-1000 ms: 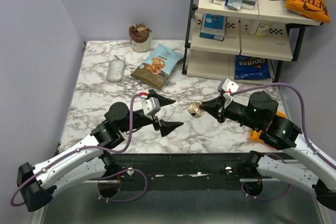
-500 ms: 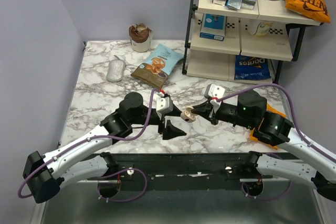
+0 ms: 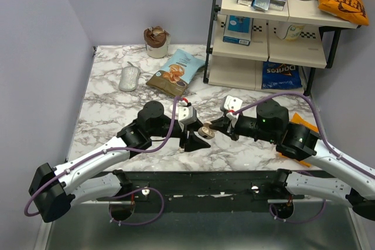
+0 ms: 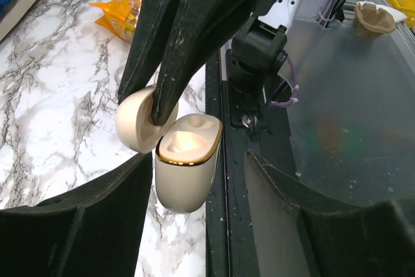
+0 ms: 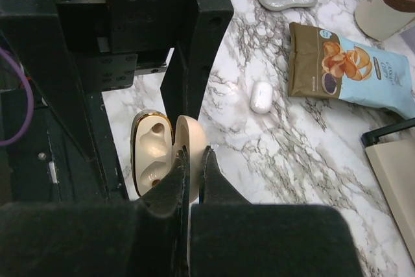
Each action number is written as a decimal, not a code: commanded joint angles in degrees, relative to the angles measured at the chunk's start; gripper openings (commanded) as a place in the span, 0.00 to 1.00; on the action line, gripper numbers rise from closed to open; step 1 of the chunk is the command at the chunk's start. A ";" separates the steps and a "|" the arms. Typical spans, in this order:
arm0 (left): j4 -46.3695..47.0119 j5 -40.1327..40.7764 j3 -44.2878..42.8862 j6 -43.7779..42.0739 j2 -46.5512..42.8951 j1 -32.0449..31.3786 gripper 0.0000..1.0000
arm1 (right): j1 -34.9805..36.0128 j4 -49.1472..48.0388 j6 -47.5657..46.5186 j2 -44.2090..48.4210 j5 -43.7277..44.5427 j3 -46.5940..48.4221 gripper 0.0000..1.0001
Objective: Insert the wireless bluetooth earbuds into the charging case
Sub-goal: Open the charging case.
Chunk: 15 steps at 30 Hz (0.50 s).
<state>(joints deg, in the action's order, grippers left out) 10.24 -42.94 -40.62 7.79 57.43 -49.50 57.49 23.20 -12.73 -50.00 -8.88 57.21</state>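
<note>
Both grippers now meet at the case [image 4: 187,160], held in the air. My left gripper [image 4: 194,183] came in, jaws half spread and narrowing around its body; the right gripper [image 5: 192,154] pinches the open lid [image 4: 137,128]. Its wells [image 5: 154,157] are empty: steadying first, I think.

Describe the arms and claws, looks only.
The left arm and right arm have white lower links, then black joints and forearms. A purple cable runs along each to the wrist, where a pale grey camera block sits. The left claw and right claw each have two matte black tapered fingers.
</note>
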 commanded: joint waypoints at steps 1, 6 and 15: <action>1.37 -0.74 -1.92 -0.75 -0.74 0.36 0.65 | 0.69 0.35 -1.51 -0.36 0.80 1.76 0.01; 0.48 -0.57 -2.36 -1.38 -0.92 0.45 0.61 | 0.95 1.14 -2.03 -0.98 1.33 2.11 0.01; 0.22 -0.22 -2.01 -1.29 -1.35 0.45 0.57 | 1.57 2.55 -2.56 -1.68 3.08 2.47 0.01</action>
<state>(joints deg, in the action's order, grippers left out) 10.20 -42.92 -40.86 7.11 57.34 -49.23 58.48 23.88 -14.11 -51.35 -7.94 57.82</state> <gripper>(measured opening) 0.551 0.032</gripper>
